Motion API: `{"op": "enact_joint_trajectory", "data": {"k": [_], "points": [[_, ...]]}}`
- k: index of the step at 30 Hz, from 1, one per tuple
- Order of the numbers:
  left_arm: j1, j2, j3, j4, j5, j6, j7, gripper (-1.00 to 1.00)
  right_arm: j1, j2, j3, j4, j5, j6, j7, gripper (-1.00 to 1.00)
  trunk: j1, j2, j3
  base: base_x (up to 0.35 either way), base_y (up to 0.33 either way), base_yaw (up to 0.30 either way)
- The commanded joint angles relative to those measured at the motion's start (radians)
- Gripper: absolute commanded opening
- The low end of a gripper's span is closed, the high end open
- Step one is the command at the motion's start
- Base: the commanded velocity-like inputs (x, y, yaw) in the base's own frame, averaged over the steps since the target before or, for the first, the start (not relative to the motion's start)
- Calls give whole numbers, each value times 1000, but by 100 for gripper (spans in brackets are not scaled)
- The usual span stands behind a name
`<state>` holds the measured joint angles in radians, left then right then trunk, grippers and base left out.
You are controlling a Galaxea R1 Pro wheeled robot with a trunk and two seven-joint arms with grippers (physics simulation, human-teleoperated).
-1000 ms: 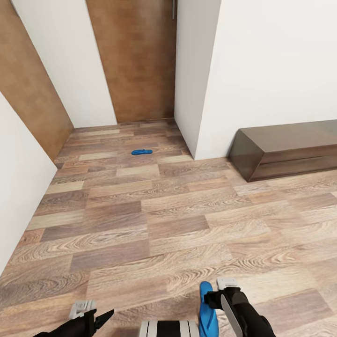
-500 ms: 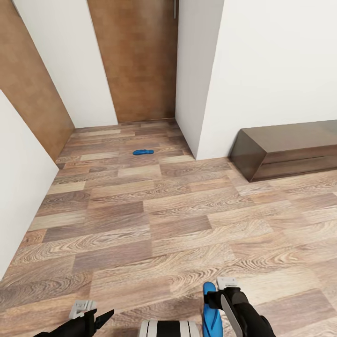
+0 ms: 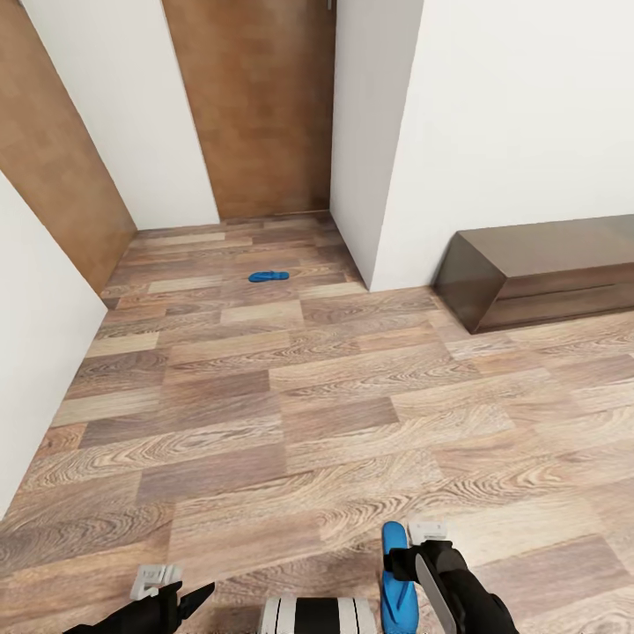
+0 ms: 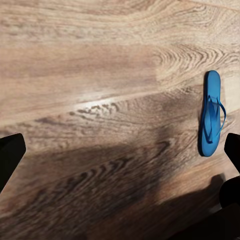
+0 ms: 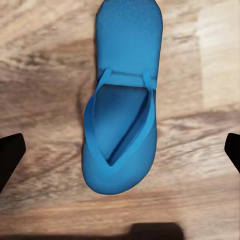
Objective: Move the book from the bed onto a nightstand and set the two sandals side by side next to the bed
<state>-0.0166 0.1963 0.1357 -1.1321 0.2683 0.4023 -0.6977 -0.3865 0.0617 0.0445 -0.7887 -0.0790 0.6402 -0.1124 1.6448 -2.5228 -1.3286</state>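
While one blue sandal (image 3: 268,276) lies far off on the wood-plank floor (image 3: 264,423) by the doorway and the near sandal (image 5: 123,100) rests just below the open right end effector (image 3: 414,548), the left end effector (image 3: 167,588) hangs open and empty, so nothing looks placed yet.

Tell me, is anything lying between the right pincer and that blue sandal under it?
Nothing visible does. The right pincer hangs above the near sandal, fingers spread wide on either side, with bare wood floor around the sandal.
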Motion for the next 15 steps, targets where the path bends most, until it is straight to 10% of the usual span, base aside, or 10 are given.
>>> {"op": "enact_joint_trajectory", "data": {"k": [1,15], "points": [[0,0,1,0,8,9,-2,100,0,0,3,-1,-8,4,-9,100,0,-1,-5,0,0,0],[0,0,1,-1,8,9,-2,100,0,0,3,-1,-8,4,-9,100,7,-4,-59,0,0,0]]}}
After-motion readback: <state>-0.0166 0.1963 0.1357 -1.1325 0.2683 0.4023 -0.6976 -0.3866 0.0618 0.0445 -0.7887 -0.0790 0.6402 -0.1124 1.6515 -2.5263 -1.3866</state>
